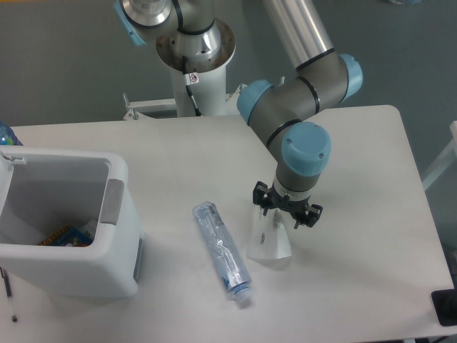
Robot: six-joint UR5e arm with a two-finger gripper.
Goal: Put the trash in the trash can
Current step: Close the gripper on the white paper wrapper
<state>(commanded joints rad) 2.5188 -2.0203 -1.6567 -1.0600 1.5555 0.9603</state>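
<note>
Hovering over the narrow end of the small white translucent cone-shaped paper cup, lying on the white desk just right of the long clear bluish plastic bottle. Jaws visible under the wrist: spread, not clenched. Best lowered straight, pinching lightly across the cone to avoid crushing. Large white boxy plastic bin well apart, far left.

Obstacles: bin at table's left edge; bottle and cup lying side by side mid-table, narrow gap between; gripper over cup's narrow end.
</note>
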